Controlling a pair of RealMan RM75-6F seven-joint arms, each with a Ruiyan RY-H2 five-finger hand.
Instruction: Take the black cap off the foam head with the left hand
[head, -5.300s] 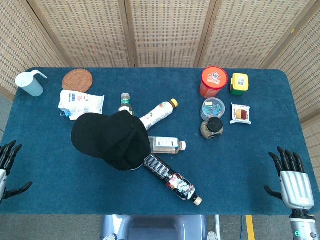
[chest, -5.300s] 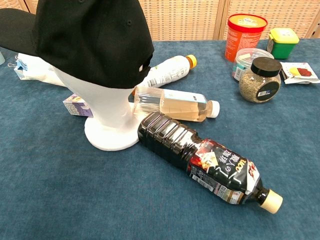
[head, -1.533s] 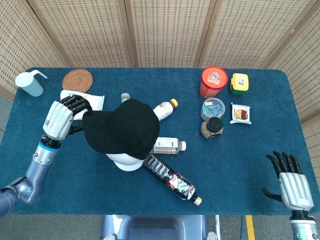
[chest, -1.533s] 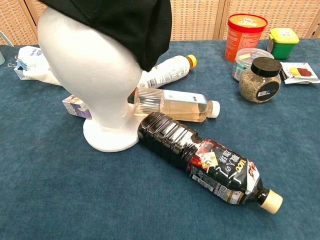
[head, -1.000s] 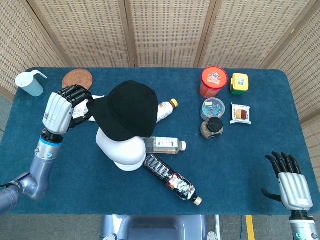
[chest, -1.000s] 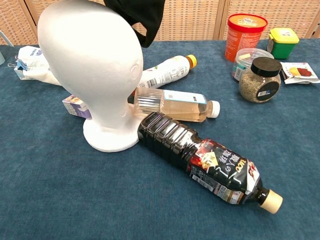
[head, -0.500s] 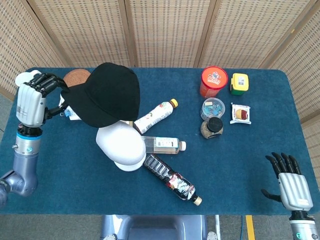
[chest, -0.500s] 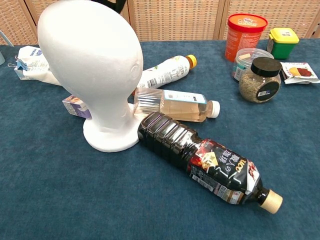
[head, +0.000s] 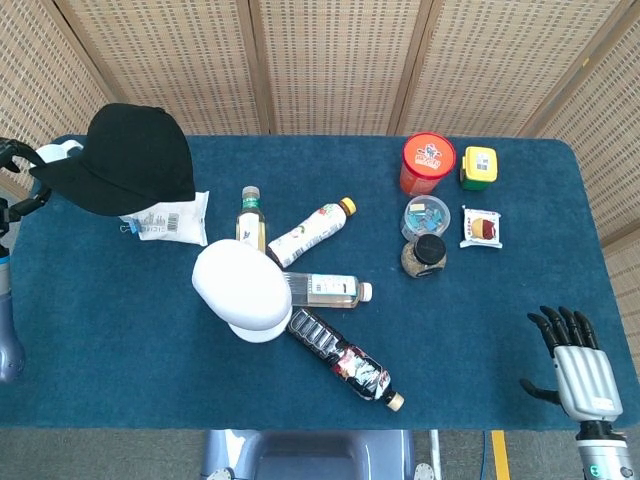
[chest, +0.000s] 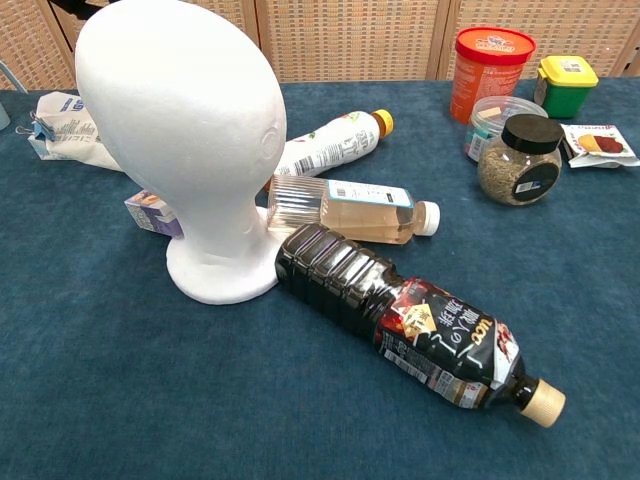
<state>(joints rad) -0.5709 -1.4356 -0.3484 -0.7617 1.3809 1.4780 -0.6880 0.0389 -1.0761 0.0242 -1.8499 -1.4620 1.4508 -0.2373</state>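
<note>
Nearest the robot, at the bottom right edge of the head view, the right hand hangs over the blue cloth-covered table, fingers spread and holding nothing; the chest view does not catch it at all. On the near part of the table a dark plastic bottle with a printed label and tan cap lies on its side, its base against the foot of the white foam head. The chest view shows the foam head upright and bare; from above it reads only as a white dome. Behind the dark bottle lies a clear ribbed bottle of pale amber drink with a white cap, and beyond that a white-labelled bottle with an orange cap. A small purple-and-white carton peeks out from behind the foam neck in the chest view; overhead, the foam head hides it. To the far right stand a glass jar with a black lid, a red canister and a yellow-lidded green tub. The black cap shows clearly only in the head view, held up over the table's far left corner above a white packet. The left hand is mostly cut off at the frame edge, its dark fingers at the cap's brim gripping it.
</note>
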